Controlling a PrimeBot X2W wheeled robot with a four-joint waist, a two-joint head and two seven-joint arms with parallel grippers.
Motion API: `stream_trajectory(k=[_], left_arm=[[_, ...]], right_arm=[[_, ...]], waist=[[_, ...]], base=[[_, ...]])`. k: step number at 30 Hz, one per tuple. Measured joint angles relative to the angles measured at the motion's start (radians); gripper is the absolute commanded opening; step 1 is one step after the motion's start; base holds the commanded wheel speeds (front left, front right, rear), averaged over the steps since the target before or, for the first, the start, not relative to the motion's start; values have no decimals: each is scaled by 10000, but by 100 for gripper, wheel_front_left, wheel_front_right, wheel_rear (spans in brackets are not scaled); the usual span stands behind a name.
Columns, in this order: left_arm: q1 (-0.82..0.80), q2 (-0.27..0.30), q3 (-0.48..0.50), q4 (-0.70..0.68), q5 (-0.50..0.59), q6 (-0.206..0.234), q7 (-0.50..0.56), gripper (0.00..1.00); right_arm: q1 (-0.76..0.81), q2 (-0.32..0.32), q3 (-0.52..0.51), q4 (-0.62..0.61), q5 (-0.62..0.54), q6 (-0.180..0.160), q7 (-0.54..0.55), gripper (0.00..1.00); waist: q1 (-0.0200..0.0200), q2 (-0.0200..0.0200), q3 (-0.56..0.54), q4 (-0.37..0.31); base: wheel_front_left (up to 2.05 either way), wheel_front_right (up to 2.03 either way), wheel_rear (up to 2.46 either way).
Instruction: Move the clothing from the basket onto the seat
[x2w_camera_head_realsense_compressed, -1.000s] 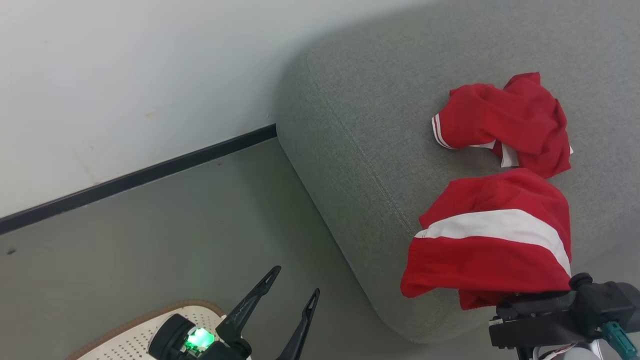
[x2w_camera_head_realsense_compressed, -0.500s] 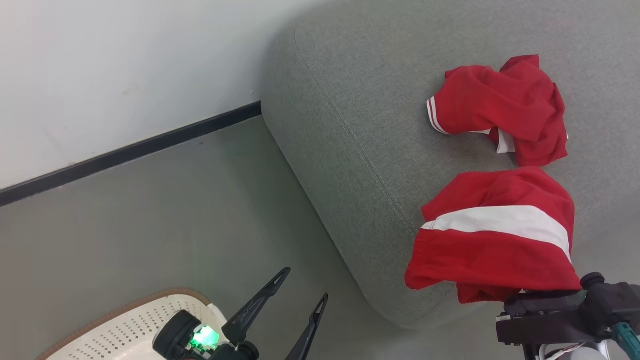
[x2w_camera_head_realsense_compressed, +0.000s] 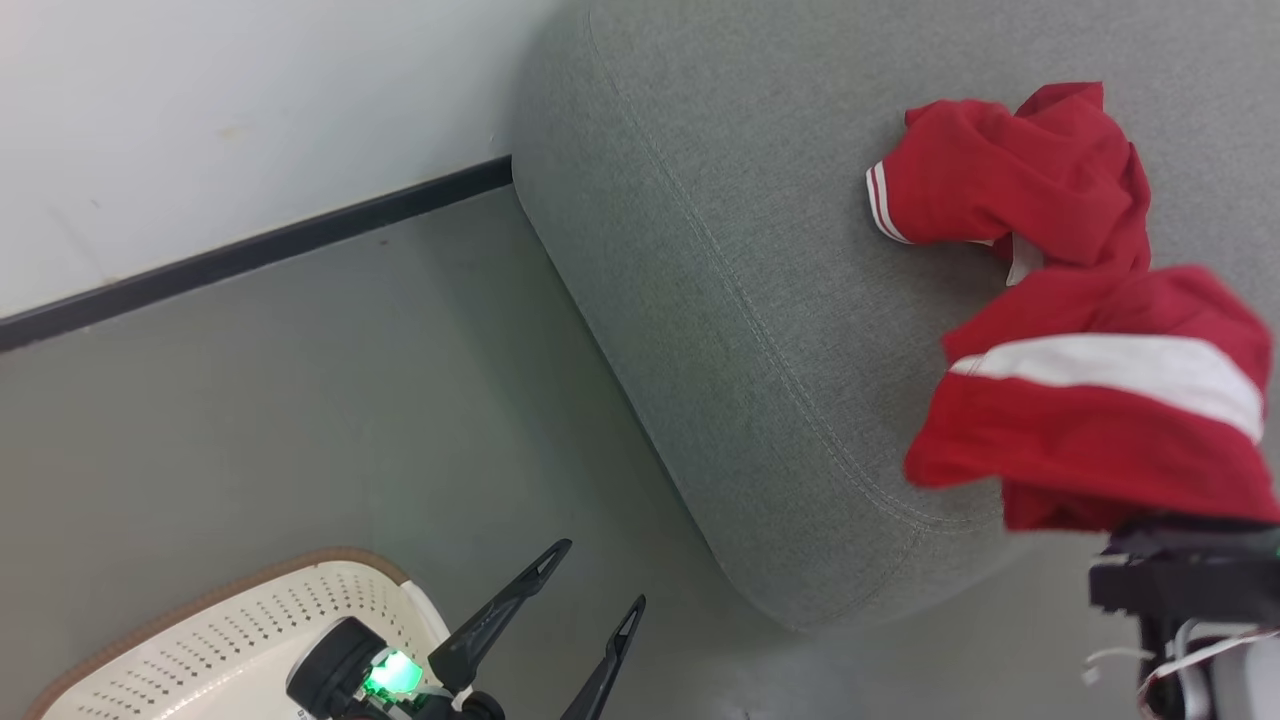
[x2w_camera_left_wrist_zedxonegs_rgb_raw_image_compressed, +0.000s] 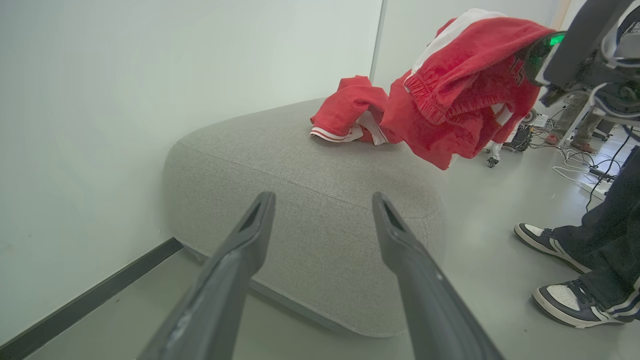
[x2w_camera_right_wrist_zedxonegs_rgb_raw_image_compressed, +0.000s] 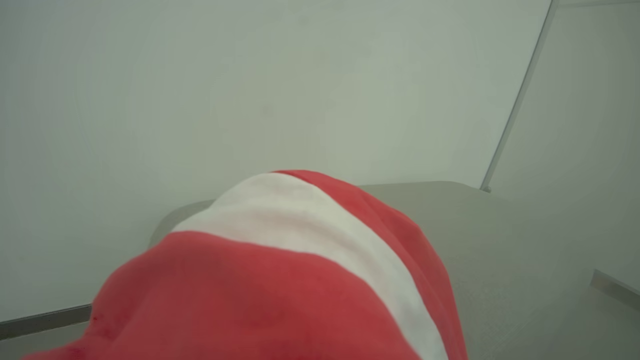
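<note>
Hanging off the right gripper (x2w_camera_head_realsense_compressed: 1180, 580) is the broad-band garment (x2w_camera_head_realsense_compressed: 1100, 400), red w/ one wide white stripe, up in the air over the near right part of the seat (x2w_camera_head_realsense_compressed: 720, 250). The fingers are buried under the cloth so you can't see them, but they're pinched together on it, and the fabric droops down around the gripper. The thin-stripe garment (x2w_camera_head_realsense_compressed: 1000, 180) lies crumpled on top of the seat, just beyond the held one on the far side; can't tell if the two touch. The left gripper (x2w_camera_head_realsense_compressed: 597, 577) has its fingers spread wide w/ nothing btwn them, low on the near left at the right edge of the basket (x2w_camera_head_realsense_compressed: 200, 640), which sits on the grey floor well left of the seat. In the left wrist cam a person's sneakers (x2w_camera_left_wrist_zedxonegs_rgb_raw_image_compressed: 565, 300) stand on the floor right of the seat.
</note>
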Motion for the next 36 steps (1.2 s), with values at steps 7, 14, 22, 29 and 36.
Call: stream_trajectory(k=[7, 14, 22, 29, 36], left_arm=[[-5, 345, 33, -159, 171, 0, 0, 100], [-88, 550, 144, -274, 171, -2, -4, 100], [-318, 665, 23, -345, 199, -4, -31, 100], [-645, 713, -73, -395, 199, -4, -31, 100], [-584, 1103, 125, -681, 198, -12, -31, 100]], right_arm=[[-1199, -570, -725, -309, 182, 222, -2, 0], [-2763, -1049, -1352, -405, 604, 512, -2, 0], [-4305, -1685, -1825, -203, 606, 694, -6, 0], [-5151, -2295, -2522, 1453, 706, 721, -8, 0], [-5911, -2464, -2947, 3221, 917, 702, -6, 0]], waist=[[0, 0, 465, -28], [1, 1, 969, -12], [1, 0, 1421, 240], [0, 0, 1720, 638], [0, 0, 2069, 903]], base=[[0, 0, 0], [0, 0, 0], [0, 0, 0], [0, 0, 0], [0, 0, 0]])
